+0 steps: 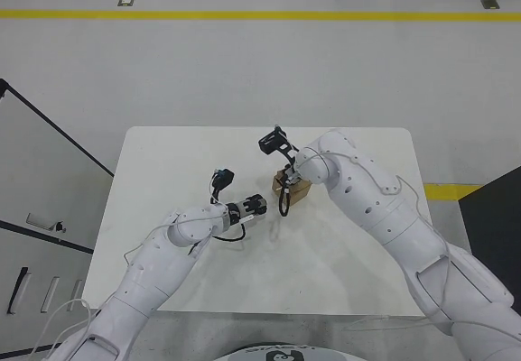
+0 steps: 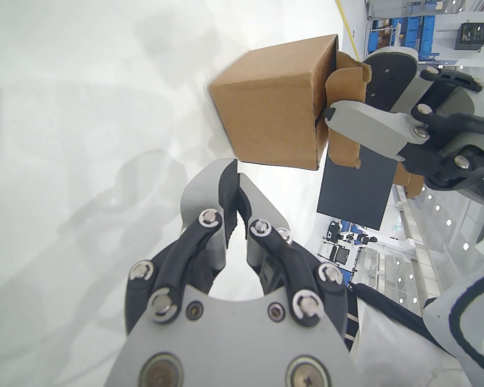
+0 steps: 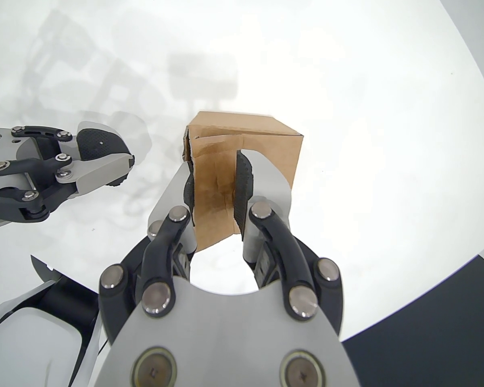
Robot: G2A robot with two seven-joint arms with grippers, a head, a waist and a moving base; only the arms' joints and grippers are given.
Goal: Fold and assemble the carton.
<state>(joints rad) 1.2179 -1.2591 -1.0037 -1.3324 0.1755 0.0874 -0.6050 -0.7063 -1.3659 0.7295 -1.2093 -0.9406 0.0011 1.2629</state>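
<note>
Right jaws pinch the carton (image 1: 298, 188) by a flap at the frame's centre (to steady it, I judge); left jaws, pressed together, sit just beside

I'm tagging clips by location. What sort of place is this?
Probably a factory or warehouse-style test hall: a yellow line marks the grey floor, racks of blue bins stand behind, and the work happens at a plain white table.

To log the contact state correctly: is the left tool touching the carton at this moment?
Apart. The right wrist view shows bare table between the left tool and the carton, which the right tool grips.
</note>
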